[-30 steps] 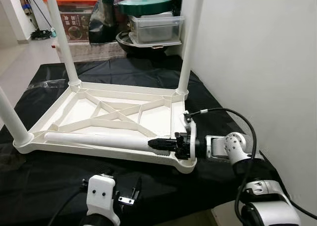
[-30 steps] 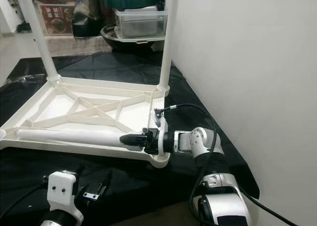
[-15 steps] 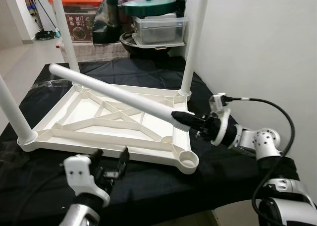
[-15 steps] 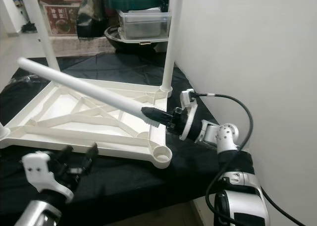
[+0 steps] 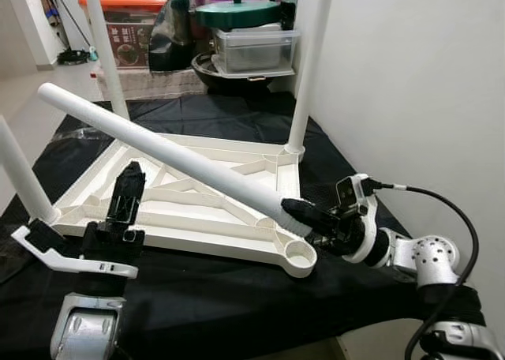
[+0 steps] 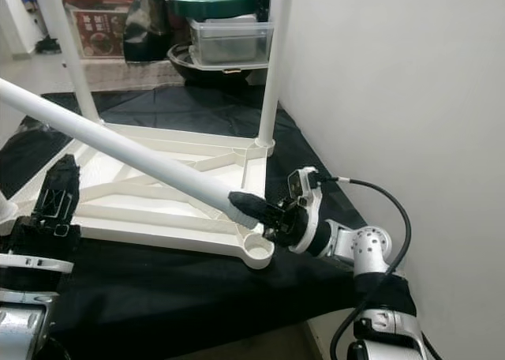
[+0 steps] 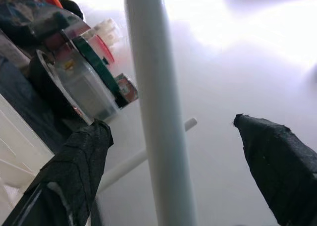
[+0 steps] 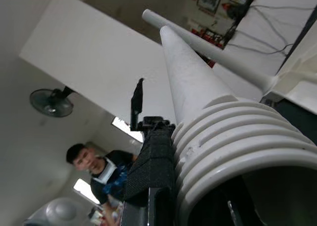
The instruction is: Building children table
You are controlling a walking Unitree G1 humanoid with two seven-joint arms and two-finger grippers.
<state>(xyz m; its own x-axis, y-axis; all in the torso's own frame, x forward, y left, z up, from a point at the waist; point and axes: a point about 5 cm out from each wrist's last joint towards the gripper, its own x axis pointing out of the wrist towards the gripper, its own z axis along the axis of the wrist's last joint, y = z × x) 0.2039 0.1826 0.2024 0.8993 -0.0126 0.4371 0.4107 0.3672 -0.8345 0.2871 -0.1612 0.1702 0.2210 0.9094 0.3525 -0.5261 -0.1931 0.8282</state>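
Note:
A white table top lies upside down on a black cloth, with three white legs standing up from its corners. The front right corner socket holds no leg. My right gripper is shut on the ribbed end of the loose fourth leg, above that socket. The leg slants up and away to the left, its ribbed end close up in the right wrist view. My left gripper is raised over the table's front left edge. It is open, its fingers wide apart below the slanted leg.
Behind the table stand a clear storage box, a green-lidded pot and an orange-lidded box. A white wall runs close on the right. The cloth's front edge is near me. A person stands beyond the leg.
The leg lay flat inside the table top a second ago. My right gripper has lifted it and brought its ribbed end up above the front right socket. My left arm rose over the front edge.

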